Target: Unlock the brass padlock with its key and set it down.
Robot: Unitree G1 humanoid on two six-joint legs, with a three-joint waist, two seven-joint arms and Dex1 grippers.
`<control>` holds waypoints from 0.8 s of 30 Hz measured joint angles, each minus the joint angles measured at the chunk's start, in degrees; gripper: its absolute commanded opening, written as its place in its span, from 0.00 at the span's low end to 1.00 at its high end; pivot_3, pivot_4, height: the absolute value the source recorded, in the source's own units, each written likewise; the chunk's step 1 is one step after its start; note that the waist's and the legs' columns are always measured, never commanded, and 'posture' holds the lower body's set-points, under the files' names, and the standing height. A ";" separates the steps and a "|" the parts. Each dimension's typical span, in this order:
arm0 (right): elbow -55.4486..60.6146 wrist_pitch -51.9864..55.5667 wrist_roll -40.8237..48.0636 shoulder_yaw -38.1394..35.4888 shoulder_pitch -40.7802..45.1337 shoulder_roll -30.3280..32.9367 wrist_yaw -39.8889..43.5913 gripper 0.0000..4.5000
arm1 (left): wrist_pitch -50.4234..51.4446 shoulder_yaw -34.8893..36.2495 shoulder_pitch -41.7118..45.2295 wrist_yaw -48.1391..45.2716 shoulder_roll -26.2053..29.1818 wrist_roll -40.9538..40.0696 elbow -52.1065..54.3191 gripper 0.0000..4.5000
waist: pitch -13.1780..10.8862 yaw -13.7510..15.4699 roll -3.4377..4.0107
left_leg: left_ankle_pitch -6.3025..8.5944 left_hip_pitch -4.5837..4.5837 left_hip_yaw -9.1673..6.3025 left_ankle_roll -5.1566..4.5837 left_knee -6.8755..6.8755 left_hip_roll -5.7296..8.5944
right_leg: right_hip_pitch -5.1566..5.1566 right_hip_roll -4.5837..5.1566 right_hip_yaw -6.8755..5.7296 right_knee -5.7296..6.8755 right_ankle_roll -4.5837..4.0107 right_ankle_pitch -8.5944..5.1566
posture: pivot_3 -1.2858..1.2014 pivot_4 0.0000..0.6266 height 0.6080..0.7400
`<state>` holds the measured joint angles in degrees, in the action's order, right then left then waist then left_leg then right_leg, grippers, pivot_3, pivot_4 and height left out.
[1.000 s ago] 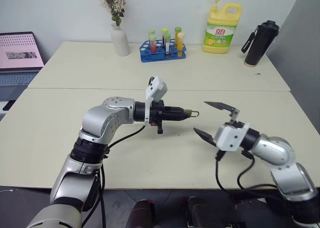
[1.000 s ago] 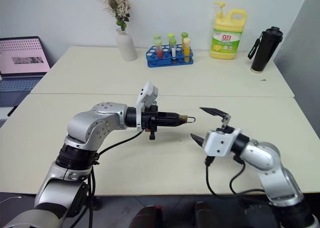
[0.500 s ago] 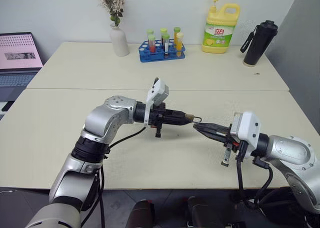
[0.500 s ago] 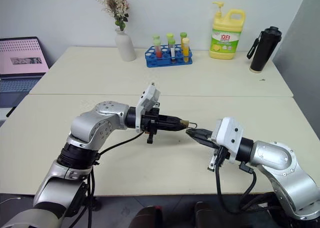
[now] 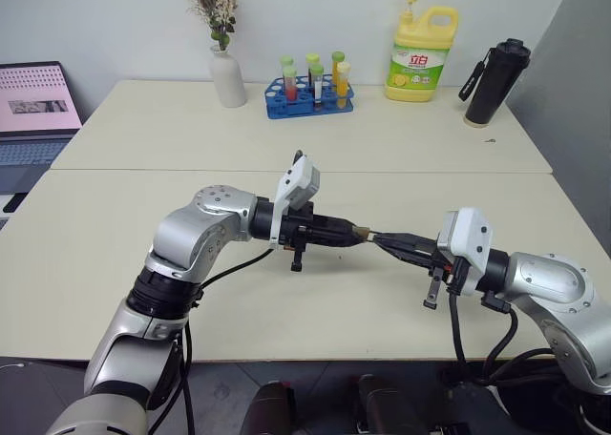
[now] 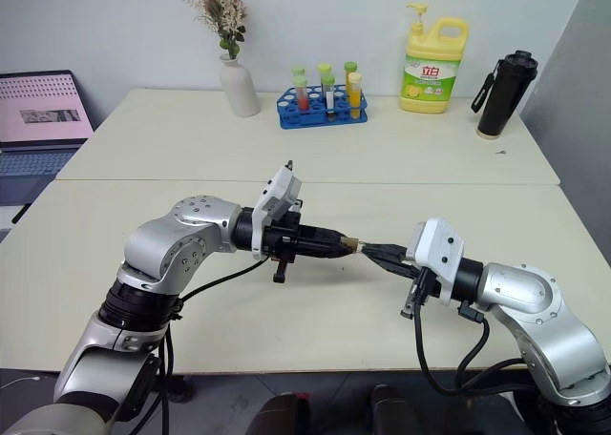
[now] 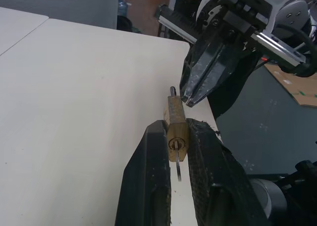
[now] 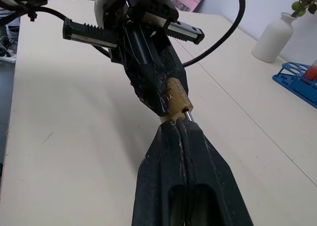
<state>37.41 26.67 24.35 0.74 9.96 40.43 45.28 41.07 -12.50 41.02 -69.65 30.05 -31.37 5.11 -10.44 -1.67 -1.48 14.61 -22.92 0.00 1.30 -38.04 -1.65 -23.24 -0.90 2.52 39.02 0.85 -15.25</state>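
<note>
Above the near part of the pale surface, the left gripper is clenching the brass padlock between its 2 black fingers, holding it in the air, clear of the surface. In the left wrist view the padlock's keyhole end is facing the camera, and the key is sitting in that keyhole, its thin blade or bow hanging down between the fingers; the key's shape is hard to make out beyond a narrow silvery strip. From the head views the padlock is showing as just a small brass spot at the left fingertips, and the key is too small to pick out there.

The right gripper is meeting it tip to tip, its 2 fingers pressed together with no gap showing between them. Their tips are touching the shackle end of the padlock; in the right wrist view a short silver stub of the shackle is disappearing behind the closed tips, so whether they are pinching it or just pressing against it cannot be told. More of the shackle is showing in the left wrist view.

At the far edge are standing a white vase, a blue tube rack, a yellow detergent bottle and a black flask. A laptop is cut off at the left edge.
</note>
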 measured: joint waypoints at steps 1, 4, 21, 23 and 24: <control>-0.32 -0.33 -0.34 0.12 0.00 0.01 0.29 0.00 | 0.00 0.00 -0.06 0.00 0.01 -0.04 0.11 0.04 | 0.00 0.00 0.00 | 0.00 0.00 0.00 0.00 0.00 0.00 | 0.00 0.00 0.00 0.00 0.00 0.00 | 0.52 0.24 1.00; -2.18 -2.15 -0.87 0.51 0.02 0.02 1.23 0.00 | 0.01 -0.01 -0.74 -0.07 0.43 -0.06 1.00 0.04 | 0.00 -0.02 0.00 | 0.00 0.01 0.01 0.00 0.00 0.00 | 0.00 0.00 0.00 0.00 0.00 0.00 | 0.52 0.24 1.00; -6.51 -4.95 -1.73 1.98 2.75 0.13 6.28 0.00 | 0.62 -0.02 -2.03 -2.63 2.42 -0.75 2.96 0.04 | 0.00 -0.01 0.00 | 0.00 0.01 0.01 0.00 0.00 -0.01 | -0.01 -0.01 -0.01 0.00 0.00 0.00 | 0.52 0.24 1.00; -7.38 -5.16 -1.87 2.49 3.39 0.26 7.19 0.00 | 0.97 -0.02 -2.07 -3.45 2.54 -1.49 3.60 0.04 | 0.00 -0.01 0.00 | 0.00 0.00 0.00 0.00 0.00 -0.01 | -0.01 -0.01 -0.01 0.00 0.00 0.00 | 0.52 0.24 1.00; -8.00 -5.52 -2.16 2.83 3.71 0.41 7.68 0.00 | 1.06 -0.02 -2.06 -3.68 2.63 -1.83 3.74 0.04 | 0.00 -0.01 0.00 | 0.00 0.01 0.01 0.00 0.00 -0.01 | -0.01 -0.01 -0.01 0.00 0.00 0.00 | 0.52 0.24 1.00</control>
<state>29.41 21.15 22.19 3.57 13.67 40.83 52.97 42.12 -12.52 38.95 -73.32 32.68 -33.20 8.84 -10.44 -1.68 -1.48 14.61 -22.91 0.01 1.30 -38.04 -1.66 -23.25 -0.91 2.50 39.01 0.85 -15.25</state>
